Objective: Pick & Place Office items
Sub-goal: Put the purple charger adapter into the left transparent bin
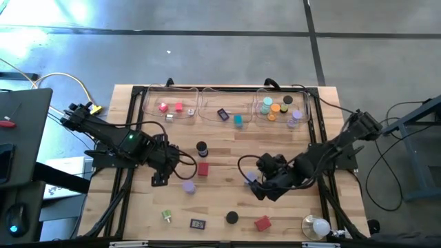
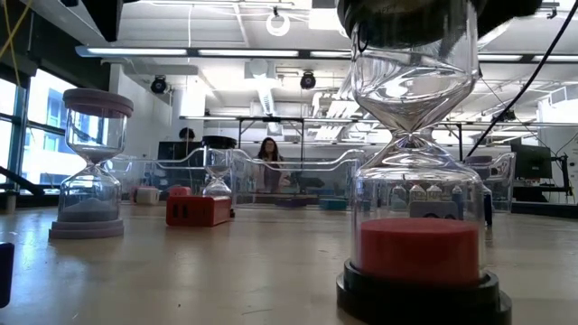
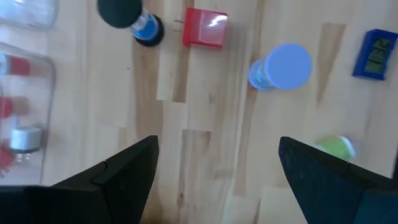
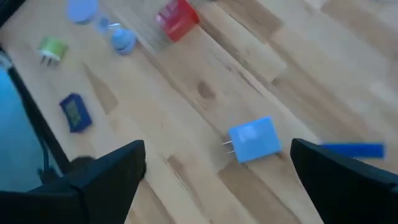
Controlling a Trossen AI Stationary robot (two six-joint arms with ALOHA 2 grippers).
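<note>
My left gripper (image 1: 160,179) (image 3: 217,149) is open over bare wood, left of the red block (image 1: 202,169) (image 3: 204,28), the lavender-capped sand timer (image 1: 189,186) (image 3: 283,65) and the black-capped timer (image 1: 201,147) (image 3: 127,15). My right gripper (image 1: 255,184) (image 4: 217,152) is open well above the table. A blue plug-like block (image 4: 254,140) lies on the wood ahead of its fingers, with a blue stick (image 4: 351,150) beside it. A green piece (image 1: 166,215), a small blue display (image 1: 198,223), a black-capped timer (image 1: 232,218) (image 2: 415,181) and a second red block (image 1: 262,223) sit near the near edge.
Clear plastic trays (image 1: 227,110) along the far edge hold several small coloured pieces. A white bulb-like object (image 1: 317,226) lies at the near right corner. Black frame rails (image 1: 134,138) run along both table sides. A person (image 2: 268,153) sits in the room beyond.
</note>
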